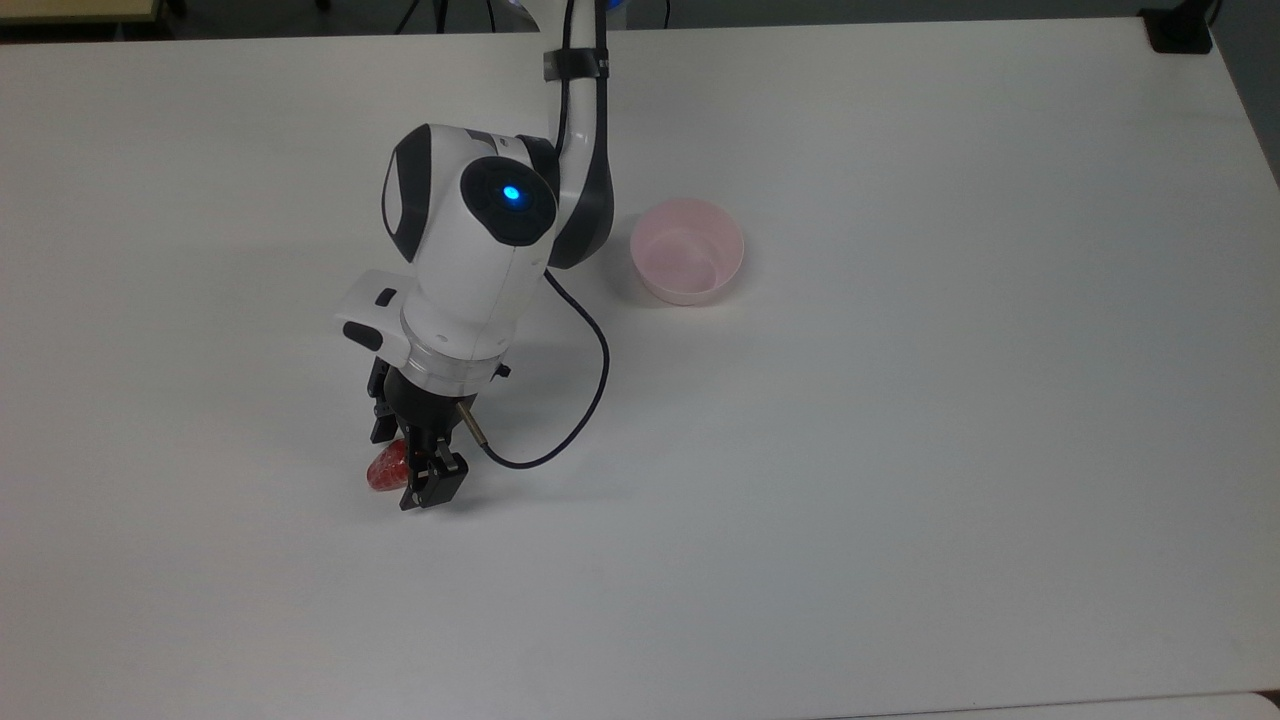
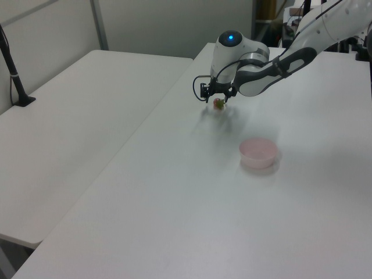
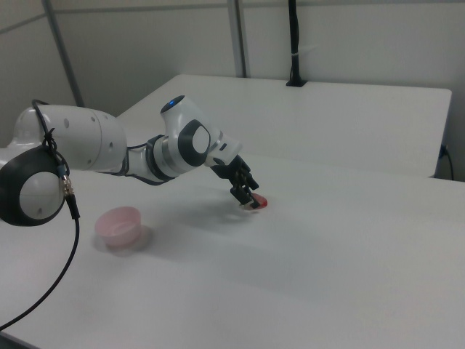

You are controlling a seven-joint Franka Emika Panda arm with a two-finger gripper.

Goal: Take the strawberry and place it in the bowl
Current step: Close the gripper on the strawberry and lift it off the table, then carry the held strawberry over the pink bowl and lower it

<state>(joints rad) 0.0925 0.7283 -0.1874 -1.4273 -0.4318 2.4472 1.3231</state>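
Gripper low over the white table, tilted, fingers apart and with nothing in their grasp. Black fingertips close to the tabletop, just beside the strawberry; contact between finger and fruit not to be made out. Strawberry flat on the table, red and glossy, at the top view's left of the nearer fingertip and partly hidden behind it. Seen in the left view directly under the spread fingers, with a trace of green at its cap. Seen in the right view at the tip of the gripper, toward the right view's right of it.

Bowl pale pink, upright, with nothing inside, well apart from the strawberry: up and toward the top view's right, beyond the arm's wrist. Placed in the left view nearer the camera than the gripper, and in the right view toward the right view's left of it.

Arm white with dark joint covers, a blue light lit on the wrist housing. Thin dark cable looped from the arm down to the gripper's side, slack above the tabletop. Second white table alongside in the left view, with a black post on its far edge.
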